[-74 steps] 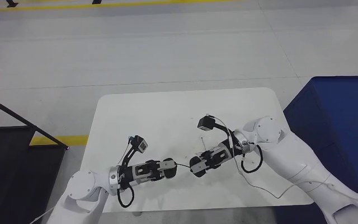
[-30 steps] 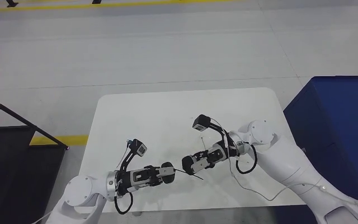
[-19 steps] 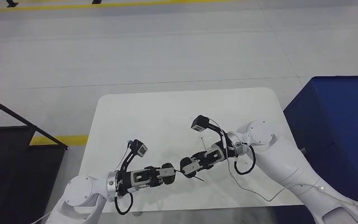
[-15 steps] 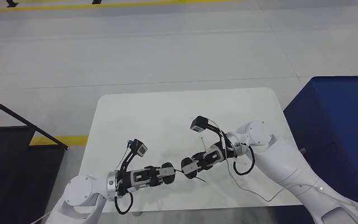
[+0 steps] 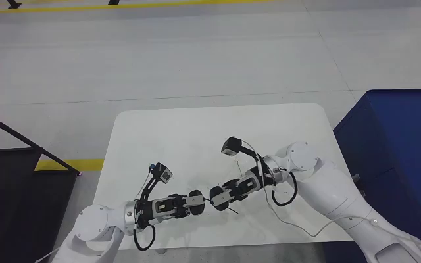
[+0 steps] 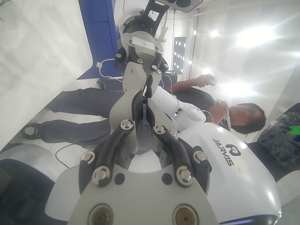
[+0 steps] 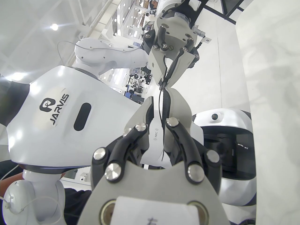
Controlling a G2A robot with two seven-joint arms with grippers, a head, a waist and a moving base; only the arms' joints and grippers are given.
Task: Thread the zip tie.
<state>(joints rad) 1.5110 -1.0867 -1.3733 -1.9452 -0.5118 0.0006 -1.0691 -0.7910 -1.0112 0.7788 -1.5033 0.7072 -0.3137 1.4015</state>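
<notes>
So since a couple of seconds back, the right gripper [image 5: 220, 196] has slid over toward the left gripper [image 5: 198, 200], and the gap between them has shrunk to almost nothing.

The zip tie [image 7: 160, 108] is up in the air between the two, over the near part of the white table [image 5: 171, 138], not resting on it. From the right wrist view it's a thin black strap. It runs from back near the right gripper's palm straight out to the tips of the left one, whose jaws are pinched together on that end.

My guess is that's the whole point of the nose-to-nose setup. One side keeps an end fixed while the other lines the strap up with it, and going tip to tip keeps the floppy free length short.

Whether the right jaws are actually squeezing the strap or it's just passing through, I honestly can't tell. Threading doesn't look finished yet imo, since I can't see a closed loop anywhere.
</notes>
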